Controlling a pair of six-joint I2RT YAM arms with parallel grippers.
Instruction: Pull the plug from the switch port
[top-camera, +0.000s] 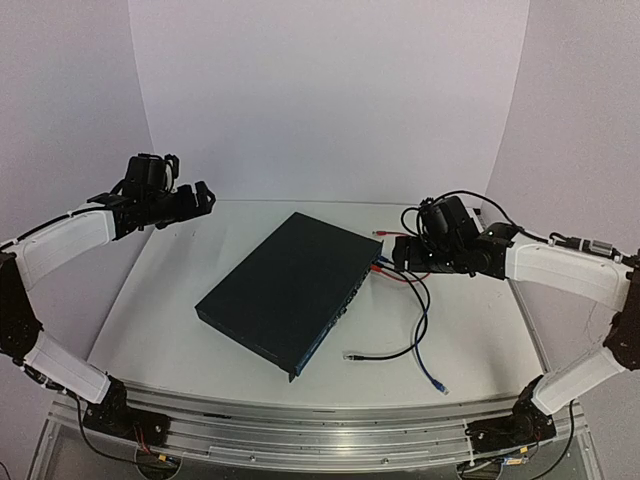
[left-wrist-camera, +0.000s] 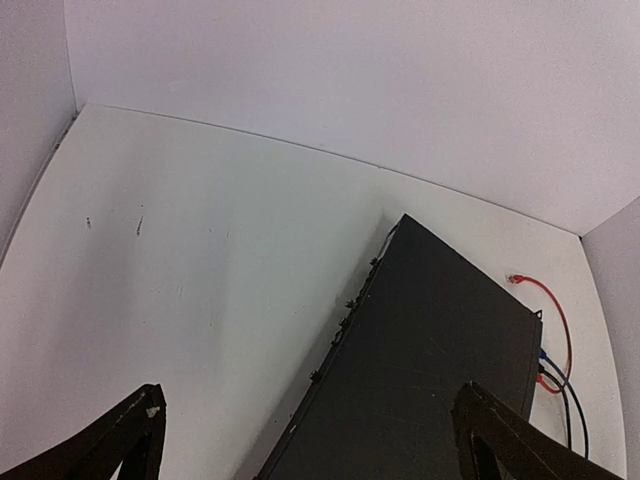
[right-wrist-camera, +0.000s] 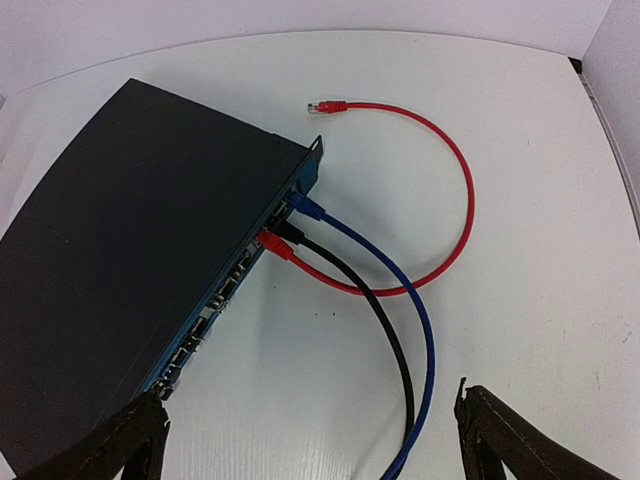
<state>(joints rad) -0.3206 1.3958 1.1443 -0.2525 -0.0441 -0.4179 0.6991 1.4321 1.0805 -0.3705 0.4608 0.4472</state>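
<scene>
Two grippers, both w/ jaws spread & holding nothing: left gripper (top-camera: 196, 202) hangs at 10 o'clock off the switch (top-camera: 285, 290) lying mid table (top-camera: 160, 300), right gripper (top-camera: 392, 256) hovers at its 3 o'clock by three seated plugs (right-wrist-camera: 288, 231), so prob. approach step; next needs closing on one plug, pulling straight out.

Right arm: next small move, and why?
Likely ease the right gripper down and forward toward the port face of the switch. Its jaws stand open and short of the red plug, black plug and blue plug seated there; nothing is gripped yet.
</scene>
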